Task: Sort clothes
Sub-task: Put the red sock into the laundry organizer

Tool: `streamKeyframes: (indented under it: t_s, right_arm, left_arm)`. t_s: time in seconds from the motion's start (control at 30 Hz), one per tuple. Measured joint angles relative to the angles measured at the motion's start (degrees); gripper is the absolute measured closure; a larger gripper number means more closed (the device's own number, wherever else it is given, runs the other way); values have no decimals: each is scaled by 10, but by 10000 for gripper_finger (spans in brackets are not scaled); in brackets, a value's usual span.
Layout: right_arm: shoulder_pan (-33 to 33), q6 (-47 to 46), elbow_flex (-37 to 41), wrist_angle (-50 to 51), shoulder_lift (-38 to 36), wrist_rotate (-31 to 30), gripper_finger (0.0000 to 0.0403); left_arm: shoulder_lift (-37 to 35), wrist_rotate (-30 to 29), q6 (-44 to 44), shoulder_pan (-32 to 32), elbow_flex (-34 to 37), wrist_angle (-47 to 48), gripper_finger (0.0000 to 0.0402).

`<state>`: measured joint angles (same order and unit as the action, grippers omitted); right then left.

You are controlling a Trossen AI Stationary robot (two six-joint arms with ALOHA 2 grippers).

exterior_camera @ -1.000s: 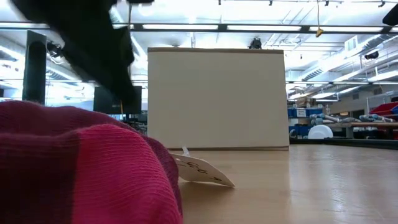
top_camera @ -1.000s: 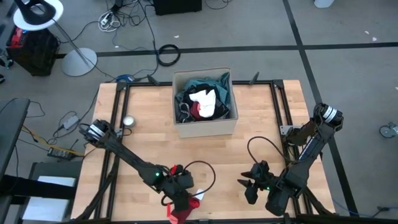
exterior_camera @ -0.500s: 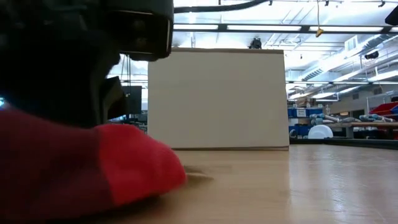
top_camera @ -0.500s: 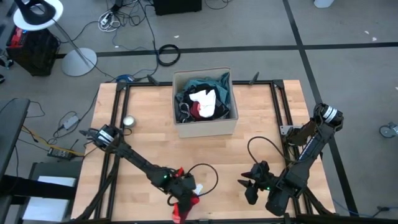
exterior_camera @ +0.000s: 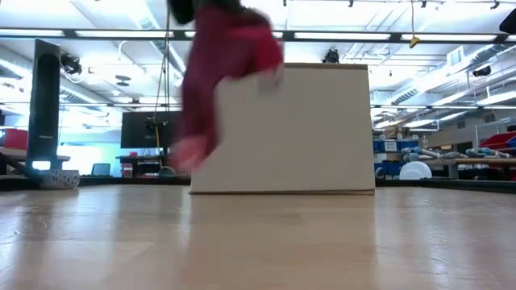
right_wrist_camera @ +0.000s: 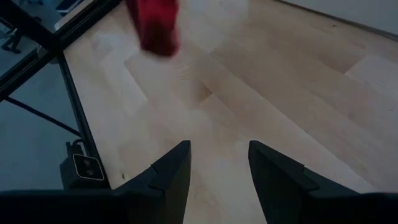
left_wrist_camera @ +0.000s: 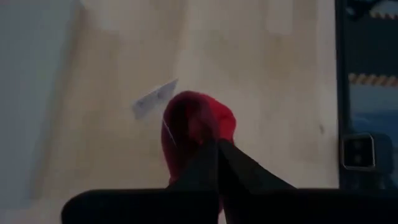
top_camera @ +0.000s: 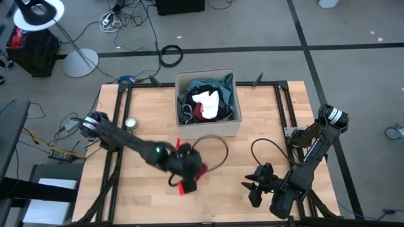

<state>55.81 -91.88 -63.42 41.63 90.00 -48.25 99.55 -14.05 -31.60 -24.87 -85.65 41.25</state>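
1. Worktop (top_camera: 265, 113) layout: a tan cardboard box (top_camera: 208, 130) stands at the far middle of the wooden surface, and both of my arms reach in from the left and right sides.
2. My left gripper (top_camera: 187, 171) is near the middle of the worktop, just in front of the box. Its fingers (left_wrist_camera: 245, 174) are closed together and pinch a red garment (top_camera: 187, 180).
3. Red garment position: it hangs from my left fingers clear of the worktop. In the low view it dangles in front of the box's near wall (exterior_camera: 282, 129), with open air beneath it. In the left wrist view the cloth (left_wrist_camera: 196, 127) bunches just beyond my fingertips, and a small white tag (left_wrist_camera: 154, 99) sticks out beside it.
4. My right gripper (top_camera: 250, 186) waits near the front right of the worktop, well apart from the red garment. Its fingers (right_wrist_camera: 171, 174) stand partly apart and hold nothing; bare wood shows between them.
5. Remaining clothes: a teal piece (top_camera: 208, 85), a white piece (top_camera: 207, 101) and a dark red piece (top_camera: 201, 112) lie piled inside the box.
6. Small round metal object (top_camera: 130, 123): it rests on the worktop's left part, apart from the box; I cannot tell what it is.
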Motion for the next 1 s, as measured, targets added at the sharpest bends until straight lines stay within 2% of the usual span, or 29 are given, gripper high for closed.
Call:
streamKeyframes:
  t_s: [0.23, 0.5, 0.67, 0.73, 1.0]
  right_arm:
    - [-5, 5, 0, 2, 0, 0, 239]
    - [-6, 6, 0, 9, 0, 0, 239]
    - [-8, 9, 0, 17, 0, 0, 239]
    - [-9, 9, 0, 20, 0, 0, 239]
    - [-11, 20, 0, 27, 0, -1, 239]
  left_arm:
    - [-40, -36, 120, 84, -133, 91, 401]
    - [-42, -46, 241, 226, -286, 100, 401]
    - [-41, -12, 288, 310, -314, 59, 400]
    - [-41, -15, 297, 333, -314, 37, 396]
    - [-41, -46, 292, 373, -314, 25, 387]
